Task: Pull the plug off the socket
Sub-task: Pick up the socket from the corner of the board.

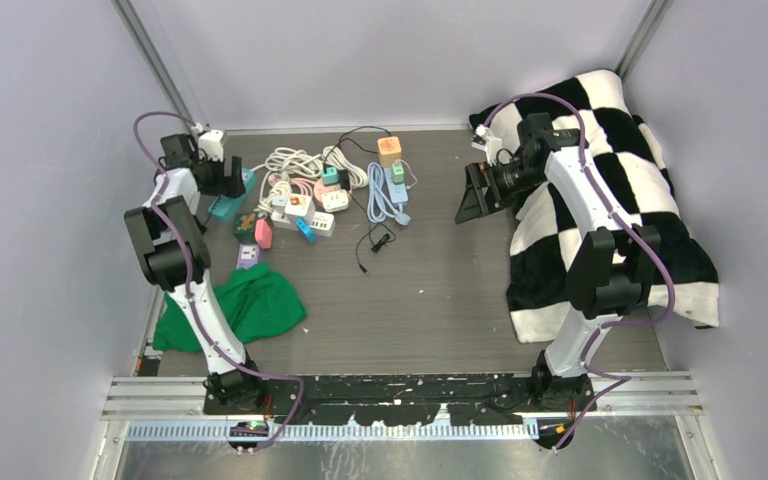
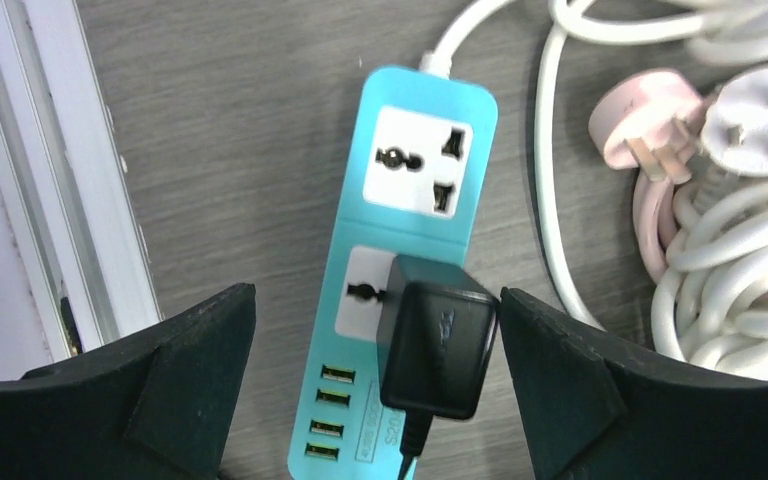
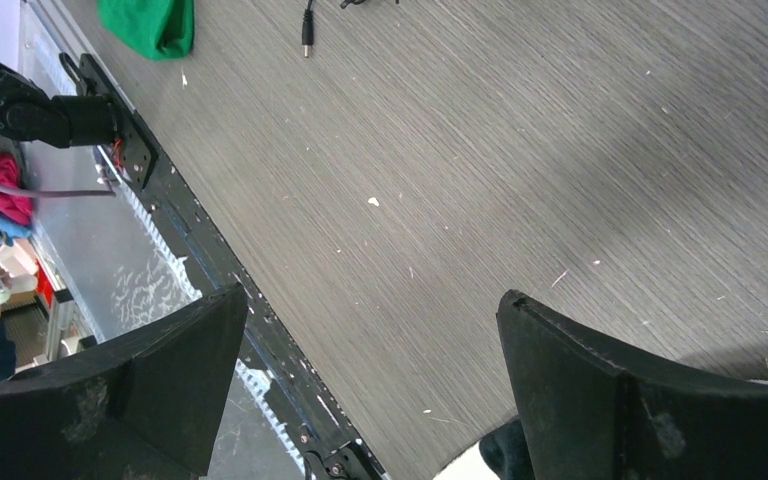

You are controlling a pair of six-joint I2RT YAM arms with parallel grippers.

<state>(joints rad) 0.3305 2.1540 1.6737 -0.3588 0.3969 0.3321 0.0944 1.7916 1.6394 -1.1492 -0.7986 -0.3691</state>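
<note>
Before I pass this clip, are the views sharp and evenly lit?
Left wrist: black adapter on the teal power strip is sharp, faint sheen on it. Top external: evenly lit, sharp. Right wrist: crisp table grain, soft shadow lower right.

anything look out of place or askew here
The black adapter sits crooked in the lower socket of the teal power strip, overhanging its right edge; whether it is partly pulled out I cannot tell. Beside it, white cords and loose plugs lie in a tangled heap. Nothing looks spilled or broken.
</note>
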